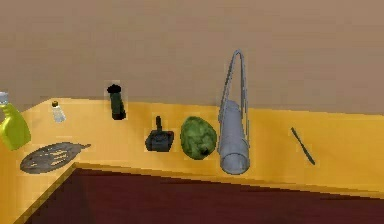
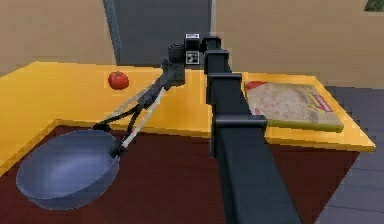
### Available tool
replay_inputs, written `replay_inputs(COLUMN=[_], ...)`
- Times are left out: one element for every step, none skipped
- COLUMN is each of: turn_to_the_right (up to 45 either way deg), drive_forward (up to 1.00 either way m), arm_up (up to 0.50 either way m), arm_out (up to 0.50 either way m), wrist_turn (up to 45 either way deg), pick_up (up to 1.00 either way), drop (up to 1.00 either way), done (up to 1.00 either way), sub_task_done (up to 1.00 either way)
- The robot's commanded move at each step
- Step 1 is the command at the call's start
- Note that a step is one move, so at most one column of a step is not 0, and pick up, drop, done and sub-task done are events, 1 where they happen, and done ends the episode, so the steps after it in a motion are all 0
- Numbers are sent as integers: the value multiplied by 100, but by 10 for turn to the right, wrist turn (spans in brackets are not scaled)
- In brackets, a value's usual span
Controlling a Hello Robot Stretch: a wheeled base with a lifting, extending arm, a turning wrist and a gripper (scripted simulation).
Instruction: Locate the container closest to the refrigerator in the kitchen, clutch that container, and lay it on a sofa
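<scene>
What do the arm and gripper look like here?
The arm is a dark, square-sectioned bar built of stepped segments. At its far end sit two small white squares with black marks. Left of them the gripper has a dark body and two thin fingers with darker tips.

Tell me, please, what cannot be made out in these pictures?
Yellow-green plastic bottle: cut off by the forward view's left edge.
Thin dark utensil, forward view: too small to identify.
Flat tan red-edged packet: partly hidden behind the dark square arm bar, arm side view.
</scene>
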Motion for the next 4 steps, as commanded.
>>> replay_inputs(turn_to_the_right=[0,-450,-450,-450], drive_forward=[0,0,0,0], arm_up=[0,0,0,0], arm_out=[-38,0,0,0], wrist_turn=[0,0,0,0], pick_up=[0,0,0,0], drop=[0,0,0,0], done=[0,0,0,0], sub_task_done=[0,0,0,0])
